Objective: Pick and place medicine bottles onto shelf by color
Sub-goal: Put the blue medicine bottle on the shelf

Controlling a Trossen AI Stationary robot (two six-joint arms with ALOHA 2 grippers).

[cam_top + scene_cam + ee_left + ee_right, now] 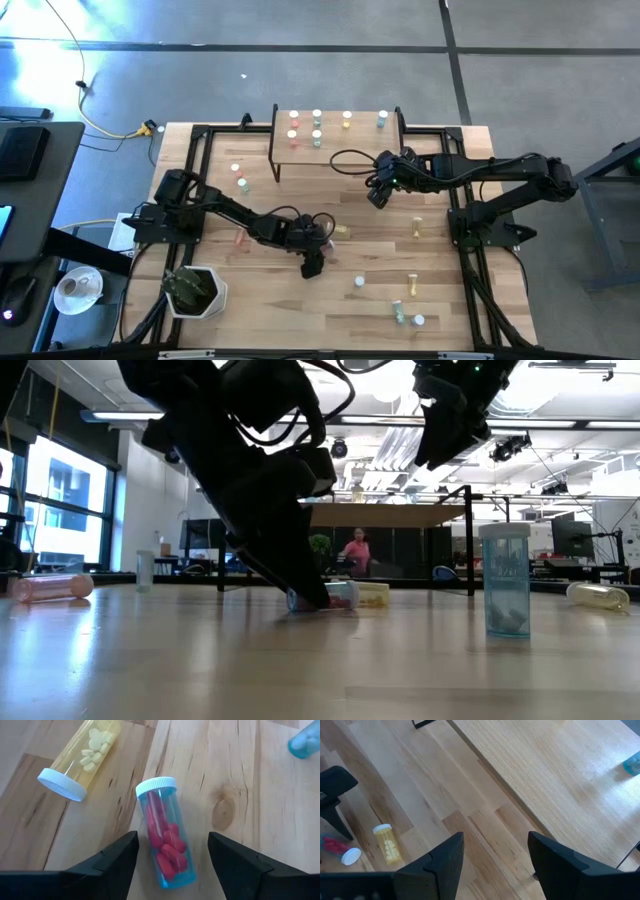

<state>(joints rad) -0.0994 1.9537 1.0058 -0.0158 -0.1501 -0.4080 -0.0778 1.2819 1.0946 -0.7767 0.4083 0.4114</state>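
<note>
On plank tabletop (240,780): red-pill bottle (167,840), lying.

The shelf (335,138) stands at the far middle of the surface (440,250), with bottles (317,128) upright on it. The left gripper (170,851) is low at the surface's middle, its fingers (112,862) spread either side of a lying bottle (166,839); a second lying bottle (80,762) is just beside it. The right gripper (495,852) hangs in the air, fingers apart, near the shelf's right end. More bottles (408,300) are scattered right of the middle and near the front right. A pot (195,291) sits at the front left corner.
</note>
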